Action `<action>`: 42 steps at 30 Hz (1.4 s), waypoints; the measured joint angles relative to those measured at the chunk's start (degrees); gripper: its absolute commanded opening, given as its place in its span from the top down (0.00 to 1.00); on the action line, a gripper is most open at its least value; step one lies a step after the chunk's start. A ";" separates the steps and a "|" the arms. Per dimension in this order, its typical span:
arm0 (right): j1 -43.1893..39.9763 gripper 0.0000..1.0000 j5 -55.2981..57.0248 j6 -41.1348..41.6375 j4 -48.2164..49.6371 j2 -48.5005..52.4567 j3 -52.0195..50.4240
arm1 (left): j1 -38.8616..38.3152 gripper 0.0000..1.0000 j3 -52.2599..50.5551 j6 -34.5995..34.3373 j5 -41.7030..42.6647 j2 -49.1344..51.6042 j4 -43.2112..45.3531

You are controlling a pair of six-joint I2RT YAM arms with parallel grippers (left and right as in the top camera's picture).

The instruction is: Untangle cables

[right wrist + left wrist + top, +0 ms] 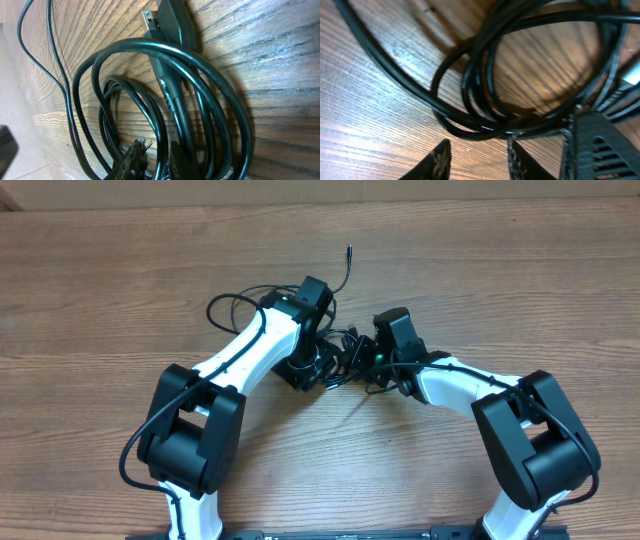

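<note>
At counter [500,260] centre, cables [345,352] lie in tangled coil between both arms; left tool [479,159] stands part open, tips beside loop, holding nothing; right tool [154,161] pinches coil strands.

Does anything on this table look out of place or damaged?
The cables lie knotted in a heap at the middle of the table, loops crossing each other; one loose end sticks out. Nothing looks broken.

Black cables [200,62], coiled in overlapping loops on wooden tabletop [280,50]; USB plug [150,19] at top; thin cord [56,52] trailing left; fingers [132,160] pinching a strand, bottom edge.
</note>
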 measured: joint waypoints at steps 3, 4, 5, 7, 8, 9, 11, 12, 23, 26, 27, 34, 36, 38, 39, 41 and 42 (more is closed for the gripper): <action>0.00 0.83 0.00 0.02 0.17 0.00 0.00 | 0.00 0.73 -1.27 -1.16 0.02 0.00 0.76; 0.00 0.84 0.00 0.00 0.22 0.00 0.00 | 0.00 0.75 -1.49 -1.36 0.04 0.00 1.22; 0.00 0.83 0.02 0.00 0.26 0.00 0.00 | 0.00 0.76 -1.57 -1.62 0.04 0.00 1.64; 0.00 0.83 0.20 0.02 0.26 0.00 0.00 | 0.00 0.80 -1.57 -1.95 0.04 0.00 2.62; 0.02 0.83 0.26 0.02 0.26 0.00 0.00 | 0.00 0.82 -1.57 -1.97 0.02 0.00 3.08; 0.04 0.81 0.35 0.04 0.26 0.00 0.00 | 0.00 0.86 -1.57 -1.97 0.02 0.00 3.48; 0.11 0.79 0.42 0.04 0.35 0.00 0.00 | 0.00 0.89 -1.60 -1.57 0.00 0.00 4.46; 0.26 0.78 0.48 0.09 0.63 0.00 0.00 | 0.00 0.89 -1.60 -1.05 -0.04 0.00 4.96; 1.55 0.73 1.38 0.17 2.10 0.00 0.00 | 0.00 0.64 -1.62 1.60 -2.36 0.00 6.10; 1.66 0.73 1.92 0.17 2.43 0.00 0.00 | 0.00 0.65 -1.62 1.64 -3.02 0.00 6.10; 1.68 0.73 2.08 0.20 2.86 0.00 0.00 | 0.00 0.65 -1.62 1.64 -3.32 0.00 6.10; 1.88 0.73 3.21 0.20 4.24 0.00 0.00 | 0.00 0.66 -1.62 1.03 -5.18 0.00 6.12; 2.10 0.72 4.04 0.22 4.50 0.00 0.00 | 0.00 0.65 -1.62 0.98 -5.44 0.00 6.10; 2.54 0.71 4.85 0.22 4.85 0.00 0.00 | 0.00 0.64 -1.62 0.98 -5.64 0.00 6.10; 2.75 0.71 5.11 0.17 5.07 0.00 0.00 | 0.00 0.64 -1.62 1.01 -5.79 0.00 6.10; 3.39 0.71 5.90 0.24 5.57 0.00 0.00 | 0.00 0.63 -1.62 0.98 -5.99 0.00 6.12; 3.74 0.71 6.27 0.39 5.75 0.00 0.00 | 0.00 0.60 -1.62 0.98 -6.03 0.00 6.12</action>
